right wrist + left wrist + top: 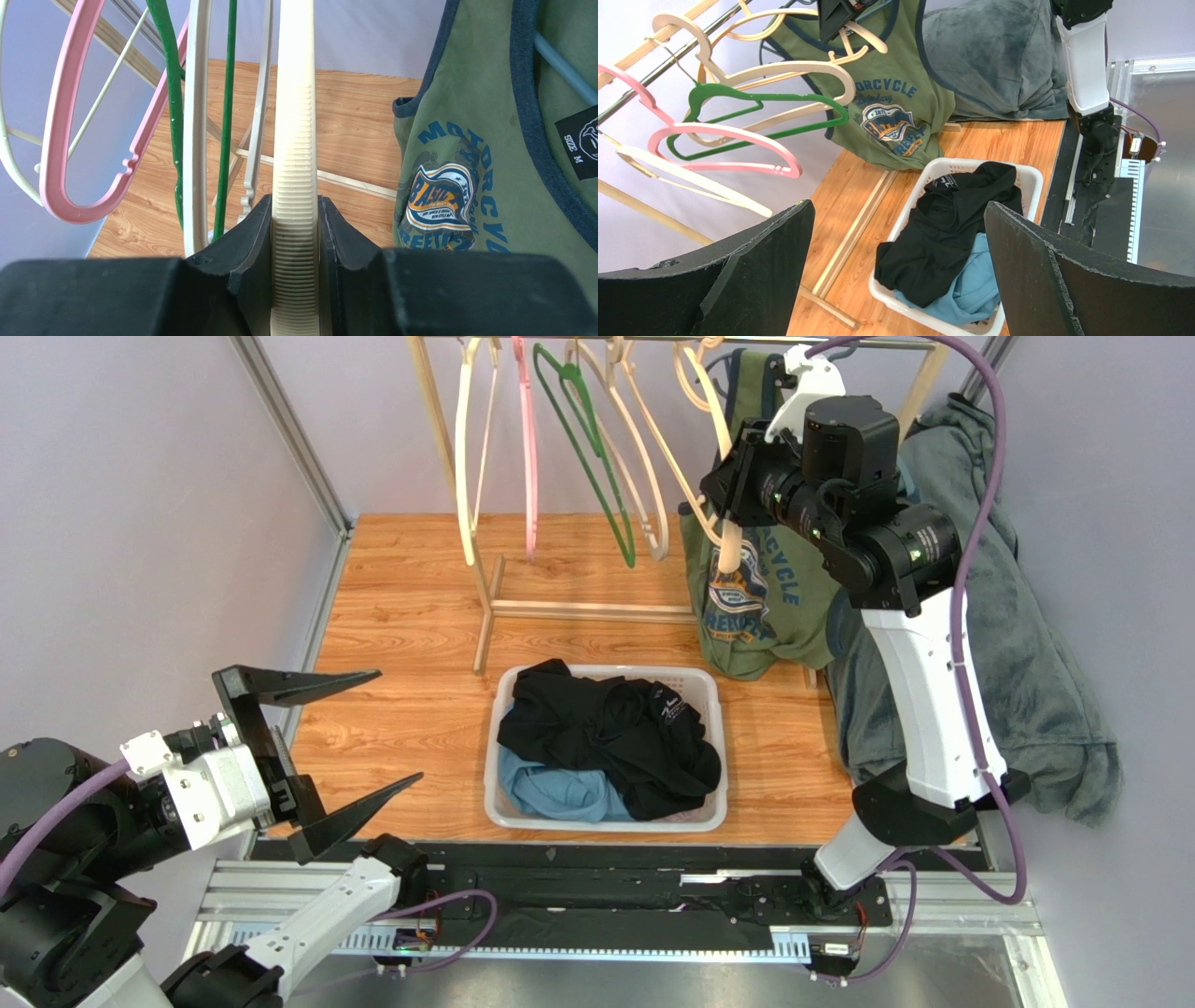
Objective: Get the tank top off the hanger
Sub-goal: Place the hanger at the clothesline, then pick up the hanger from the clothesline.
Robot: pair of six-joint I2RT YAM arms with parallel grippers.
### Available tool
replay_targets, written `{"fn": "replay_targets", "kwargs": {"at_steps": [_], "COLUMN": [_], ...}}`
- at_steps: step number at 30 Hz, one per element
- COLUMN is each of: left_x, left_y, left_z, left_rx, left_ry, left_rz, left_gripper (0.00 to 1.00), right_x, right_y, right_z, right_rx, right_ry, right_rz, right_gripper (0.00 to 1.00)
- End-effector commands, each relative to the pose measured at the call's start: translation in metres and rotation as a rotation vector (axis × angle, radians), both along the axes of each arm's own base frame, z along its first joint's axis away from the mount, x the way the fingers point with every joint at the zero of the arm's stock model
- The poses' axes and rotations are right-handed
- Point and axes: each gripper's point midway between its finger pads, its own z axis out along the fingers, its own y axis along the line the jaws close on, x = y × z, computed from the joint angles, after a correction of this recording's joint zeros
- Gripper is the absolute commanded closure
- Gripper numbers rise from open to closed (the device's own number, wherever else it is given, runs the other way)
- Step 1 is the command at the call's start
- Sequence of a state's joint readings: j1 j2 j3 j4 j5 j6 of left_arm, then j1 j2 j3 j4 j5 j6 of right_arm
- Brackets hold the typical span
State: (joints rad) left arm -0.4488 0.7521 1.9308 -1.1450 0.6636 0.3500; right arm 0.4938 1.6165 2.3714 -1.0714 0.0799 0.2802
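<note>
The olive green tank top [744, 595] with a blue motorcycle print hangs at the right end of the wooden rack; it also shows in the left wrist view [892, 112] and the right wrist view [463, 161]. My right gripper [730, 493] is up at the rack, shut on the ribbed arm of a cream hanger [293, 140]. The gripped stretch is bare, with the tank top just to its right. My left gripper [400, 725] is open and empty, high at the near left, facing the basket [898, 210].
A white basket [603, 825] holding black and light blue clothes sits on the wooden floor. Pink [529, 462], green [589, 434] and cream hangers hang empty on the rack. A grey garment pile [1038, 672] lies at the right behind my right arm.
</note>
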Motion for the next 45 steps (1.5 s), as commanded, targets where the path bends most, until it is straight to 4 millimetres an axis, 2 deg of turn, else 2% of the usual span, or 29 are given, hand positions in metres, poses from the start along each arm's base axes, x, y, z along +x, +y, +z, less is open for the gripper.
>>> {"fn": "replay_targets", "kwargs": {"at_steps": [1, 11, 18, 22, 27, 28, 29, 31, 33, 34, 37, 38, 40, 41, 43, 44, 45], "left_x": [0.001, 0.002, 0.004, 0.004, 0.006, 0.006, 0.005, 0.005, 0.006, 0.006, 0.007, 0.008, 0.008, 0.007, 0.007, 0.007, 0.006], "left_y": [-0.001, -0.003, -0.004, -0.005, -0.006, -0.006, -0.006, -0.006, -0.006, -0.006, -0.007, -0.007, -0.007, -0.007, -0.007, -0.007, -0.007], "left_z": [-0.001, -0.002, -0.003, -0.002, -0.002, -0.001, 0.000, 0.001, 0.000, 0.000, -0.002, -0.002, 0.000, 0.000, 0.001, 0.001, 0.001], "left_rx": [0.004, 0.008, 0.006, 0.002, 0.000, -0.001, -0.004, -0.005, -0.003, -0.003, -0.002, -0.004, -0.006, -0.007, -0.009, -0.008, -0.009], "left_ry": [0.000, 0.008, 0.015, 0.025, 0.025, 0.028, 0.025, 0.022, 0.026, 0.026, 0.035, 0.036, 0.036, 0.035, 0.030, 0.033, 0.030], "left_rz": [0.000, -0.007, -0.007, -0.014, -0.012, -0.017, -0.016, -0.014, -0.012, -0.014, -0.016, -0.016, -0.014, -0.017, -0.014, -0.014, -0.016], "left_gripper": [0.01, 0.01, 0.01, 0.01, 0.01, 0.01, 0.01, 0.01, 0.01, 0.01, 0.01, 0.01, 0.01, 0.01, 0.01, 0.01, 0.01], "right_x": [0.008, 0.023, 0.022, 0.020, 0.013, 0.012, 0.010, 0.001, -0.007, -0.017, -0.029, -0.039, -0.045, -0.051, -0.052, -0.049, -0.056], "right_y": [0.002, -0.001, 0.018, 0.027, 0.037, 0.036, 0.036, 0.030, 0.026, 0.016, 0.005, -0.003, -0.011, -0.022, -0.035, -0.051, -0.063], "right_z": [0.011, -0.006, -0.023, -0.024, -0.013, -0.010, -0.010, -0.002, 0.003, 0.015, 0.030, 0.041, 0.047, 0.053, 0.050, 0.050, 0.055], "right_rx": [0.002, -0.071, -0.256, -0.289, -0.289, -0.284, -0.283, -0.264, -0.251, -0.230, -0.201, -0.180, -0.170, -0.169, -0.191, -0.197, -0.185], "right_ry": [-0.043, -0.026, -0.065, -0.077, -0.113, -0.117, -0.116, -0.123, -0.131, -0.154, -0.196, -0.221, -0.236, -0.252, -0.246, -0.244, -0.258], "right_rz": [0.001, -0.036, -0.046, -0.038, -0.022, -0.023, -0.019, -0.016, -0.012, -0.020, -0.024, -0.029, -0.032, -0.045, -0.080, -0.122, -0.136], "right_gripper": [1.00, 1.00, 1.00, 1.00, 1.00, 0.95, 0.83, 0.52, 0.50, 0.47, 0.45, 0.44, 0.41, 0.41, 0.39, 0.37, 0.36]}}
